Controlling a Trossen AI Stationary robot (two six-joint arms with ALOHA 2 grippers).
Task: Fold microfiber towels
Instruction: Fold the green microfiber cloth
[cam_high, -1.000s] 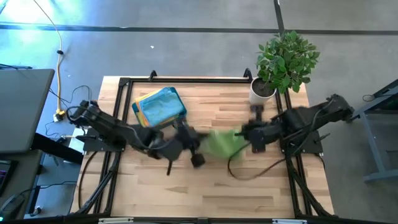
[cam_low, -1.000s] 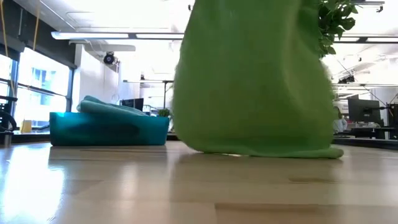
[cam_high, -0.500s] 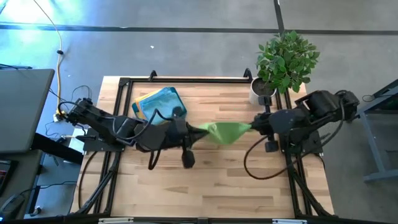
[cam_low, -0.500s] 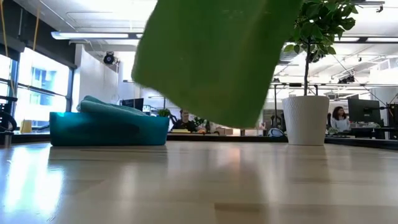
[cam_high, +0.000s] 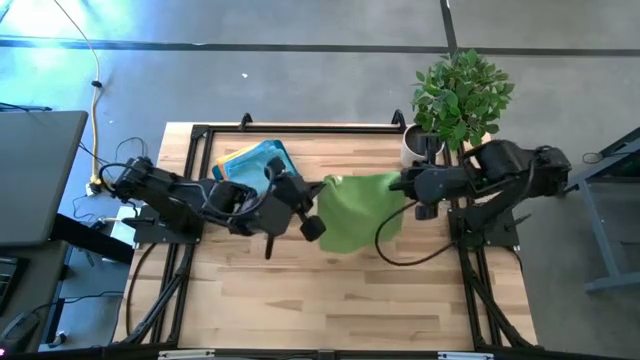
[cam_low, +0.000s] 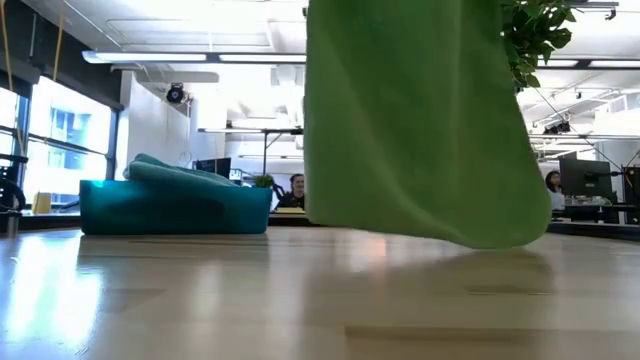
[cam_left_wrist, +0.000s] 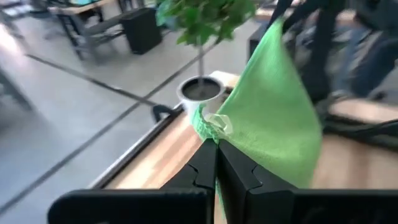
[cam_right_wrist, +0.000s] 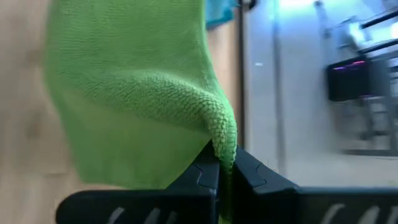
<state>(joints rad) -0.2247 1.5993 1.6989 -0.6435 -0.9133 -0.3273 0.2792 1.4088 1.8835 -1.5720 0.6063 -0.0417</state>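
Note:
A lime green microfiber towel (cam_high: 356, 212) hangs spread between my two grippers over the middle of the table. In the low view the towel (cam_low: 415, 120) fills the upper middle, its lower edge just above the tabletop. My left gripper (cam_high: 322, 187) is shut on the towel's upper left corner. My right gripper (cam_high: 403, 183) is shut on its upper right corner. Other towels, blue and yellow, lie piled in the teal tray (cam_high: 226, 180) at the far left; the tray also shows in the low view (cam_low: 175, 210). My left gripper pinches the towel's upper corner (cam_left_wrist: 213, 126), beside a small white tag, between its two shut fingers (cam_left_wrist: 205, 165), coming level from the table's left. The towel hangs below, clear of the table. My right gripper pinches the other upper corner (cam_right_wrist: 222, 134), bunched into a fold, between its two shut fingers (cam_right_wrist: 244, 168), coming slanted down from the table's right. The top edge between the grippers sags a little.
A potted plant in a white pot (cam_high: 423, 147) stands at the far right corner, close behind my right gripper. A black cable (cam_high: 395, 258) hangs in a loop from the right arm. Bare wood lies along the near half of the table (cam_high: 330, 300).
Both grippers have risen and gone toward the table's far edge, moving apart. The green towel, already held in the air a second ago, has been drawn out between them, and now hangs spread open.

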